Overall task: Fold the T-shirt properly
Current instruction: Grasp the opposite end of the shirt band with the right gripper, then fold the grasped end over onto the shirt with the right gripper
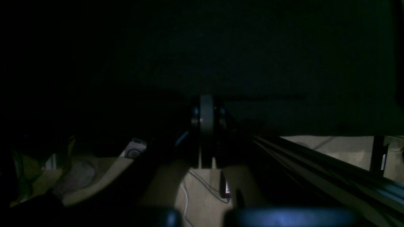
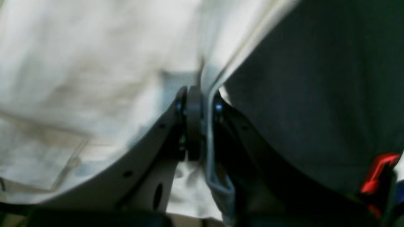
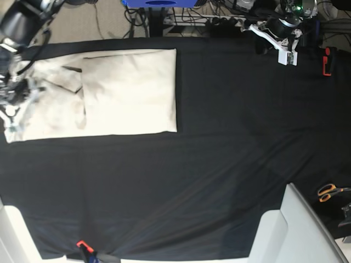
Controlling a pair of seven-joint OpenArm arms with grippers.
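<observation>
The right gripper [image 2: 202, 104] has its jaws pinched together on a fold of the T-shirt [image 3: 109, 90], the cream cloth edge squeezed between the pads and trailing down past them in the right wrist view. In the base view this grip sits at the shirt's 9 o'clock end. The left gripper [image 3: 288, 55] is parked near the table's 1 o'clock corner with its jaws closed on nothing, well apart from the shirt.

The T-shirt lies as a long cream rectangle in the table's 10 o'clock quarter, on the black table cloth [image 3: 219, 142]. It looks light, soft and limp, so it should sag and crease wherever it is lifted; a hem or corner, pinched through all layers, seems the safest hold, and a single layer could slip free.

Little stands in the way: a red clamp [image 3: 327, 60] at 2 o'clock, scissors [image 3: 330, 192] at 4 o'clock, a white panel [image 3: 296, 230] at 5 o'clock, all well apart from the cloth.
</observation>
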